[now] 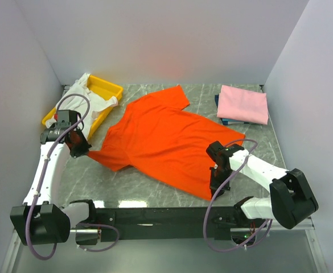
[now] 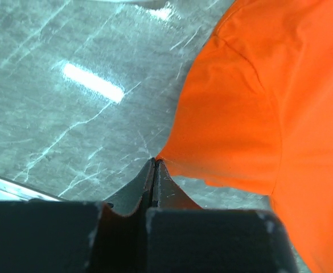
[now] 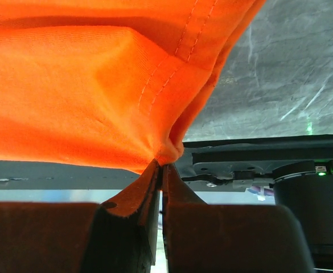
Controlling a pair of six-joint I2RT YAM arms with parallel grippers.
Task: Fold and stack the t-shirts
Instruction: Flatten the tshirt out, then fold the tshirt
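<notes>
Where the grey marble counter (image 1: 132, 185) shows bare stone along its near edge, you can see how much of the middle the orange-red t-shirt (image 1: 166, 142) covers. It lies open and mostly flat on a diagonal, with its neck end toward the far left corner and its hem toward the right edge. 1 sleeve points at the far edge and the other reaches toward the left edge.

In the far right corner you have the pink t-shirt (image 1: 243, 104), folded into a neat rectangle. It rests on top of the dark blue t-shirt (image 1: 226, 120), of which only a thin margin shows.

In the far left corner sits the yellow tray (image 1: 106, 86), with the white t-shirt (image 1: 78, 94) crumpled in it and spilling over its rim.

Your left pincer (image 1: 81, 149) is near the left edge. In the left wrist view its fingers (image 2: 155, 162) are pressed together on the very tip of the sleeve (image 2: 251, 114) that points left, and the cloth pulls to a point there.

Your right pincer (image 1: 214, 189) is toward the near right. Its fingers (image 3: 160, 165) are clamped on the nearer corner of the hem, and the stitched edge (image 3: 86, 74) is bunched up just above them.
</notes>
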